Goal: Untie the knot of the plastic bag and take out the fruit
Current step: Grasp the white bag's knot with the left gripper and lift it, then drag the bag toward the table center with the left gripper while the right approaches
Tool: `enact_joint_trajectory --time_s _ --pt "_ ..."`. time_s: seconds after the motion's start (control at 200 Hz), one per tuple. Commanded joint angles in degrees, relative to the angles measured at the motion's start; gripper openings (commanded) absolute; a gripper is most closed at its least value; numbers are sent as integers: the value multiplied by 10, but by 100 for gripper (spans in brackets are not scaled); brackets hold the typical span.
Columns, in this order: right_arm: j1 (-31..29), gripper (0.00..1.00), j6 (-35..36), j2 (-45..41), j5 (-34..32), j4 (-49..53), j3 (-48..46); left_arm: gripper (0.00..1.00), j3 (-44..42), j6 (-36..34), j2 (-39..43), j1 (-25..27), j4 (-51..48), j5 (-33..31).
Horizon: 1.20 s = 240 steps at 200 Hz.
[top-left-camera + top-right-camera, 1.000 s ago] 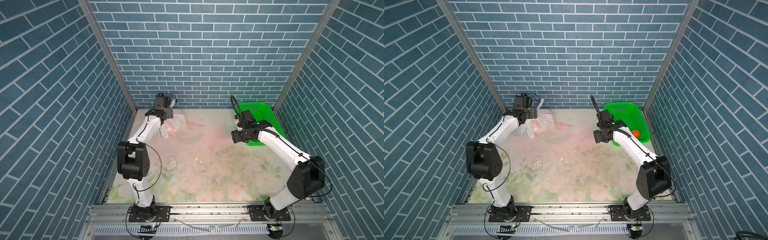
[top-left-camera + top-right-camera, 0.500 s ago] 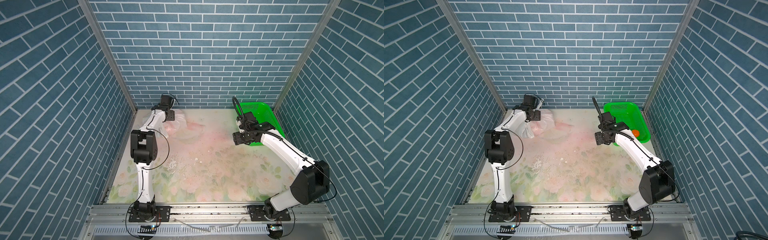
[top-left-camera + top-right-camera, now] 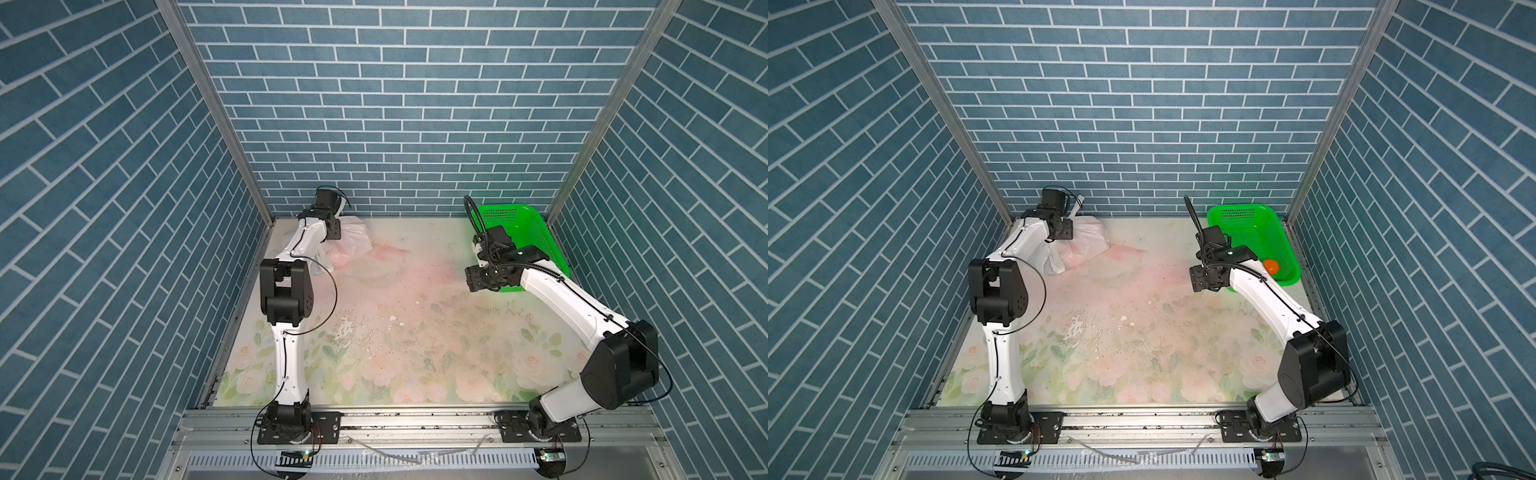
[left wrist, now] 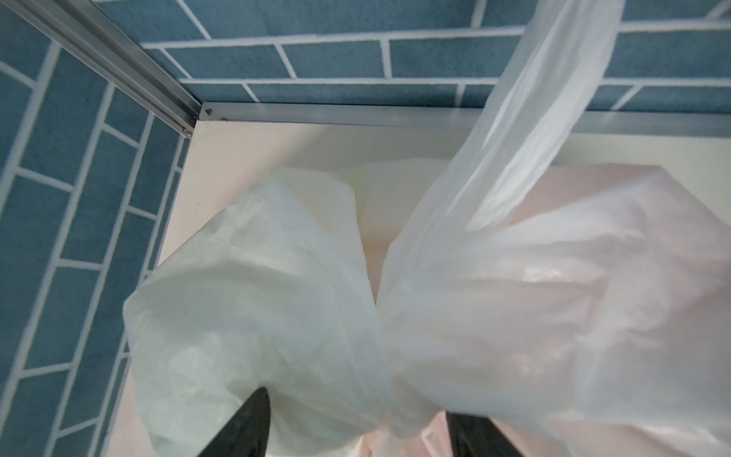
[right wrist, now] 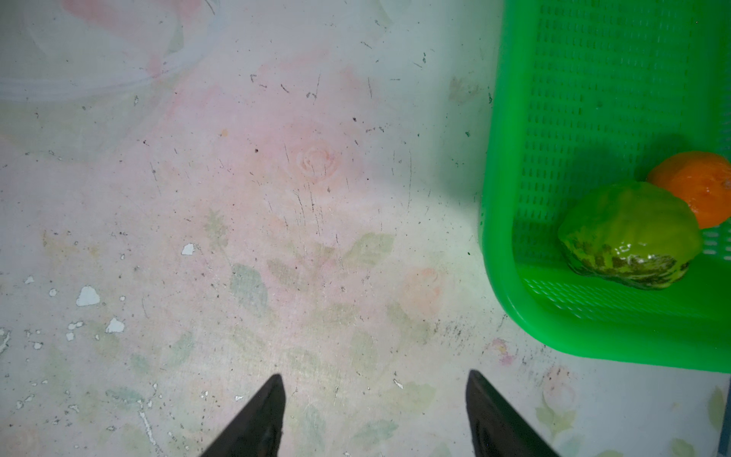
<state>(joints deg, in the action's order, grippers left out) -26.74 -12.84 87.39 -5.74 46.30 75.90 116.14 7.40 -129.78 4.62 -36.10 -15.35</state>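
Thin translucent white plastic bag (image 3: 351, 241) sits in the far left corner of the floral table mat (image 3: 415, 332). Its knot (image 4: 399, 380), a twisted bunch of white handle film, is right under the left gripper (image 4: 358, 407). Jaws apart, straddling the bunch, can't tell if they bite it. One long white handle strip (image 4: 546, 99) runs up past the camera. Fruit not made out, only a pink blush through the film. Right gripper (image 5: 374, 378) spread wide, empty, over bare mat just beside the green mesh plastic basket (image 5: 488, 166), well apart from the bag. Step looks like grabbing the knot: pinch one strip close to it, not the whole neck, bring the right arm over to hold the other side, pull sideways, lifting likely tightens it
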Motion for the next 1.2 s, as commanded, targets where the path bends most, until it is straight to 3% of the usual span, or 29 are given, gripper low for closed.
enact_joint_trajectory --time_s 0.0,0.13,0.365,0.55,0.75,0.96,1.195 --pt "-3 71 -20 -18 2 0 -15 49 19 -3 -21 -9 -8 -5" --pt "-3 70 -22 -23 0 -2 -22 27 29 -5 -28 -10 -16 0" --pt "-3 69 -26 -31 2 -11 -33 0 -28 7 9 -9 -2 20" --pt "-3 69 -31 -36 7 -21 -43 0 -99 18 69 -1 13 50" --pt "-4 69 -38 -46 13 -33 -57 0 -171 29 143 43 26 70" --pt "-4 68 -46 -68 17 -39 -80 0 -252 61 216 130 37 77" --pt "-4 68 -47 -95 24 -39 -105 0 -360 150 300 255 42 68"
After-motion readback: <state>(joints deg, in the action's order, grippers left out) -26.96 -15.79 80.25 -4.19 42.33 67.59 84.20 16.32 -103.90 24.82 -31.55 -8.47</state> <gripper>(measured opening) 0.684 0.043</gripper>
